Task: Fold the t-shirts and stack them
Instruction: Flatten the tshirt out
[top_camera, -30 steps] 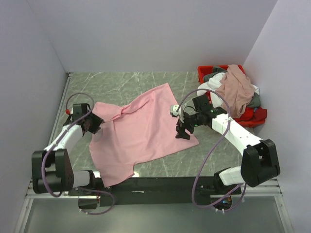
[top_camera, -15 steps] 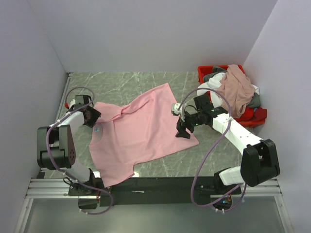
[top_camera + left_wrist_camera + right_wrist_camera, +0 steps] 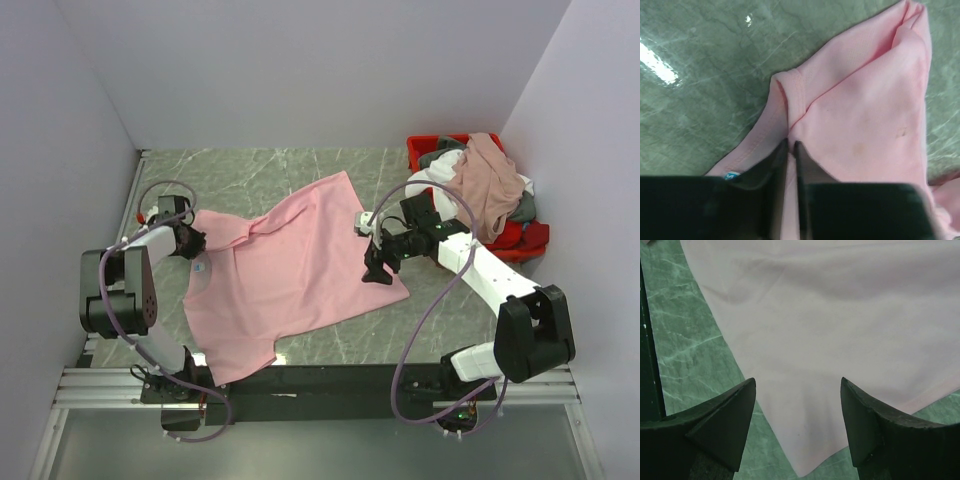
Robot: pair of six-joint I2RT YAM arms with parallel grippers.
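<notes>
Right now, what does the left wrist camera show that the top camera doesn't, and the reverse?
Left wrist only: the left hand pinched on a fold of the pink shirt beside its stitched hem. Top only: the right hand open over the shirt's right corner, and the red bin heaped with other shirts. Both: the pink shirt spread on the green table.

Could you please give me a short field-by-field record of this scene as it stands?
surface: green marbled table
laid out: pink t-shirt, spread, not yet folded
left gripper: closed on a fold at its left edge
right gripper: open, over its right corner
red bin: far right, heaped with shirts
top of heap: dusty rose shirt
</notes>
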